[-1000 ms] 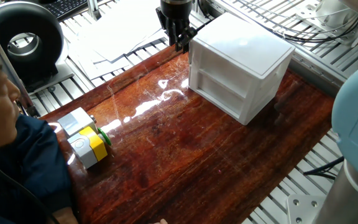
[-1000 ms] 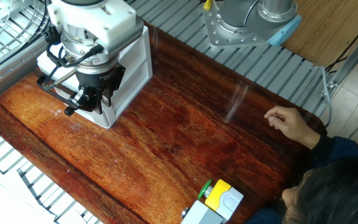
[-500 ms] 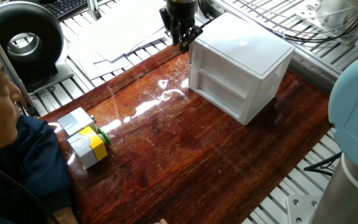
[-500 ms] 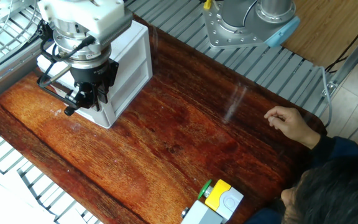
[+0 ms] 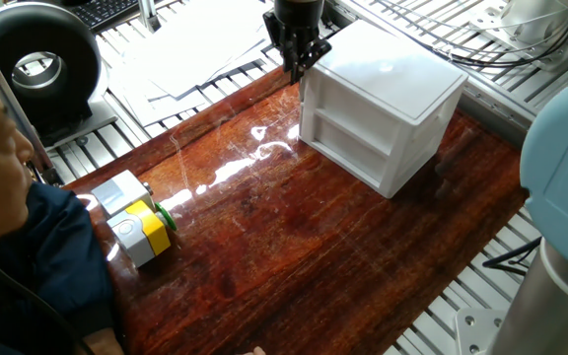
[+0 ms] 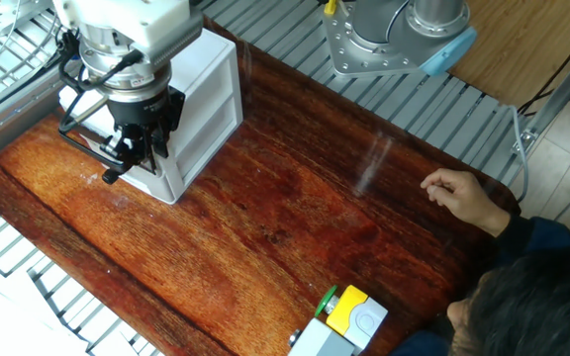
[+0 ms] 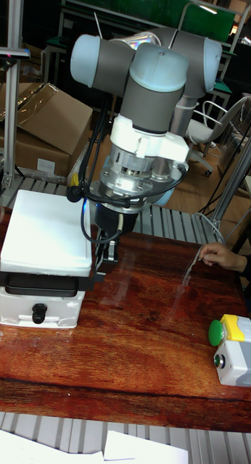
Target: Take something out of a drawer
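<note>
The white two-tier cabinet [image 5: 383, 110] stands at the far side of the wooden table, and both of its drawers [image 5: 358, 133] look pushed in. The something is hidden; no black-and-white block shows in any view. My gripper [image 5: 297, 67] hangs at the cabinet's far left corner, close to its side wall. Its fingers taper together, shut, with nothing between them. In the other fixed view the gripper [image 6: 135, 153] overlaps the cabinet [image 6: 206, 94] and hides its end. The tall view shows the gripper [image 7: 105, 259] just right of the cabinet [image 7: 44, 239].
A grey-and-yellow block with a green knob [image 5: 138, 222] sits near the table's front left corner. A person's hand [image 6: 458, 196] rests at the table edge. Papers [image 5: 180, 59] and a black round device [image 5: 37, 69] lie beyond the table. A dark band [image 7: 42, 284] crosses the cabinet front.
The gripper has shifted a little along the cabinet's far corner, to the right in one fixed view. The cabinet and the block have not moved.
</note>
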You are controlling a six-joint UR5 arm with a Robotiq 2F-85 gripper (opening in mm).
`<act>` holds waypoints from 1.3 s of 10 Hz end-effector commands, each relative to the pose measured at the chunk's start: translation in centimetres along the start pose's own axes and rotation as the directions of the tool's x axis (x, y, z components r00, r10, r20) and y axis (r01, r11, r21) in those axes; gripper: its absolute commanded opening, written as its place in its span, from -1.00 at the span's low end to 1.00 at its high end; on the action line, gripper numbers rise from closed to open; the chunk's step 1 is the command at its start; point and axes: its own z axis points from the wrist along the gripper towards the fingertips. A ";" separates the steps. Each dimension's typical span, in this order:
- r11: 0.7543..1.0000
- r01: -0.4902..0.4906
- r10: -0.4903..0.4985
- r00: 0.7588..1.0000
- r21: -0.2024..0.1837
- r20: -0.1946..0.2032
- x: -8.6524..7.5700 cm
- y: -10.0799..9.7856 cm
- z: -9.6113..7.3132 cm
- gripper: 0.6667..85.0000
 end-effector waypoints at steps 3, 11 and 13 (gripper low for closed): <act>0.999 -0.037 0.037 0.999 0.010 0.027 -0.5 -0.5 0.2 -0.40; 0.999 -0.021 0.021 1.000 0.025 0.017 0.0 -1.0 0.2 -0.46; 0.999 -0.021 0.021 1.000 0.034 0.013 0.2 -1.2 0.3 -0.52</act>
